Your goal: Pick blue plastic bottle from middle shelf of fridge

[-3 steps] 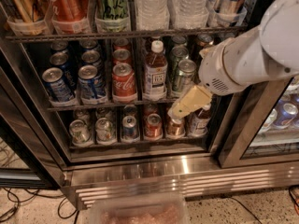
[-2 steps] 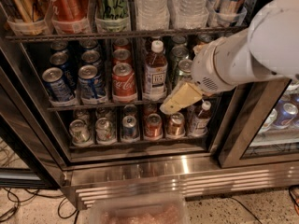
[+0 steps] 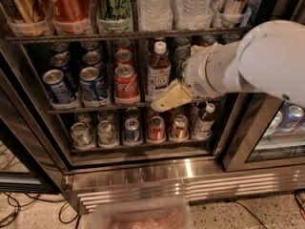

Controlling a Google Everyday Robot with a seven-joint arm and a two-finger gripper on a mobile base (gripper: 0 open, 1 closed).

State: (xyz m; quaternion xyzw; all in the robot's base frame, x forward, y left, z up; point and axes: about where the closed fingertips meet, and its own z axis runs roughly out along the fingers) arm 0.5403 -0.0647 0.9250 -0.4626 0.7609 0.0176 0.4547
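Note:
The blue plastic bottle (image 3: 158,72) stands upright on the middle shelf (image 3: 90,108) of the fridge (image 3: 143,178). It holds dark brown drink and has a white cap and a white label with blue print. Blue soda cans (image 3: 76,82) and a red cola can (image 3: 126,84) stand to its left. My tan gripper (image 3: 161,104), on a thick white arm (image 3: 248,61) that comes in from the right, sits just in front of the bottle's base, at the shelf's front edge. The arm hides the cans to the right of the bottle.
The upper rack (image 3: 124,33) holds tall cans and clear water bottles. The lower rack has short cans and a second brown bottle (image 3: 205,119). A steel door post (image 3: 243,132) stands to the right, with more cans (image 3: 288,117) behind glass. Cables (image 3: 19,209) and a translucent bin (image 3: 138,217) lie on the floor.
The gripper and arm have moved left along the middle shelf's front, from the cans on the right to just below and in front of the blue plastic bottle.

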